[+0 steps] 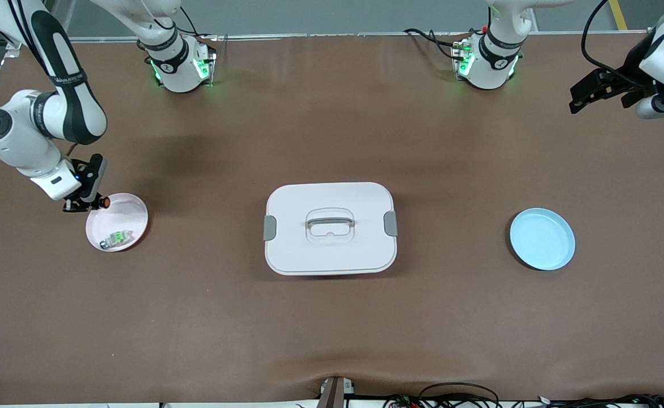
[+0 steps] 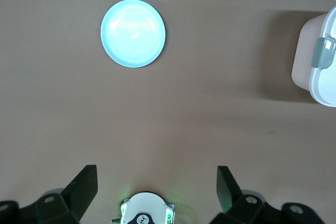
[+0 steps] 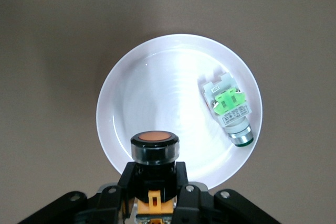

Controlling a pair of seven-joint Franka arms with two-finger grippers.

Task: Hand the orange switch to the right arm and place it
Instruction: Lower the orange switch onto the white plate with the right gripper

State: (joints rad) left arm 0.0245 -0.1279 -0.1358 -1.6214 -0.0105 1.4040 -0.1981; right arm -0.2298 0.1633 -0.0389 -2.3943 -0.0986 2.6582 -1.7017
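The orange switch point(image 1: 102, 202), a black blocky part with a round orange button end, sits between the fingers of my right gripper point(image 1: 94, 203). The gripper is shut on it just above the rim of the pale pink plate point(image 1: 133, 207), at the right arm's end of the table. The right wrist view shows the switch point(image 3: 155, 145) gripped by its black body in my right gripper point(image 3: 155, 177), button end pointing over the plate point(image 3: 152, 87). My left gripper point(image 1: 584, 99) is open and empty, raised over the left arm's end of the table; it also shows in the left wrist view point(image 2: 156, 184).
A small grey part with a green top point(image 1: 117, 238) lies in the pink plate, also in the right wrist view point(image 3: 231, 107). A white lidded box point(image 1: 330, 228) stands mid-table. A light blue plate point(image 1: 541, 238) lies toward the left arm's end and shows in the left wrist view point(image 2: 133, 33).
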